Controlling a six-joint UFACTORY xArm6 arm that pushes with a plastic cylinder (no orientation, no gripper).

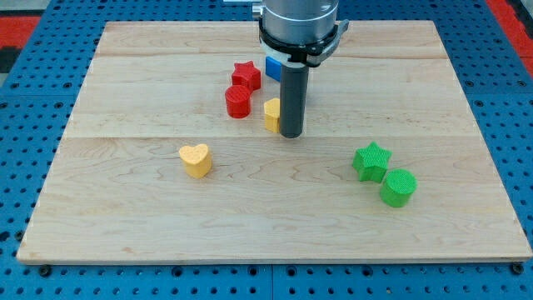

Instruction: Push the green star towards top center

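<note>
Desk: a light wooden board [125,100] lying on a blue sheet full of little holes [25,125].
Yellow heart: a small yellow heart-shaped block [196,160] sits well to the view's left of my tip and a bit lower down, all by itself.
Red round block: a small red cylinder block [237,102] is near my tip, on the view's left side and a little higher up.
Red star: a small red star-shaped block [246,75] is just above the red round block, touching it or almost touching it.
Yellow block: a small yellow block [271,115] is right beside my tip on the view's left. The rod hides part of it, so I cannot tell its shape.
Blue block: a small blue block [272,67] peeks out behind the rod, toward the view's top. Most of it is hidden.
My tip: the dark rod's lower end [291,134] rests on the desk near the middle.
Hand: there is no hand here, only the rod, so it holds nothing.
Green star: a small green star-shaped block [371,161] is to the view's right of my tip and lower down, well apart from it.
Green round block: a small green cylinder block [398,187] sits just beside the green star, lower and to the view's right.
</note>
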